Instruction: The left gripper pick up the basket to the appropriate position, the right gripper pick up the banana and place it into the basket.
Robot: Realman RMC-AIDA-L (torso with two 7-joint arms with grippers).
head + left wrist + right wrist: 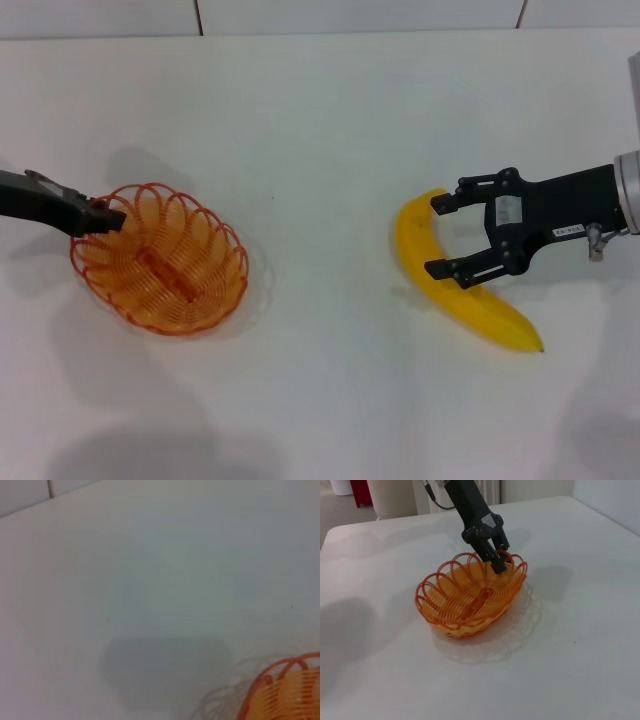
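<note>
The orange wire basket (215,290) sits at the left of the white table. My left gripper (105,217) is closing on its rim at the left end. The right wrist view shows the left gripper (496,559) around a rim loop, with the basket (465,625) tilted and that end raised, its shadow beneath. A corner of the basket (285,690) shows in the left wrist view. The yellow banana (485,308) lies at the right. My right gripper (438,237) is open, its two fingers spread over the banana's upper half, not closed on it.
The white table (320,120) runs back to a tiled wall. Bare table lies between the basket and the banana. In the right wrist view, a red object (360,491) and pale containers stand beyond the table's far edge.
</note>
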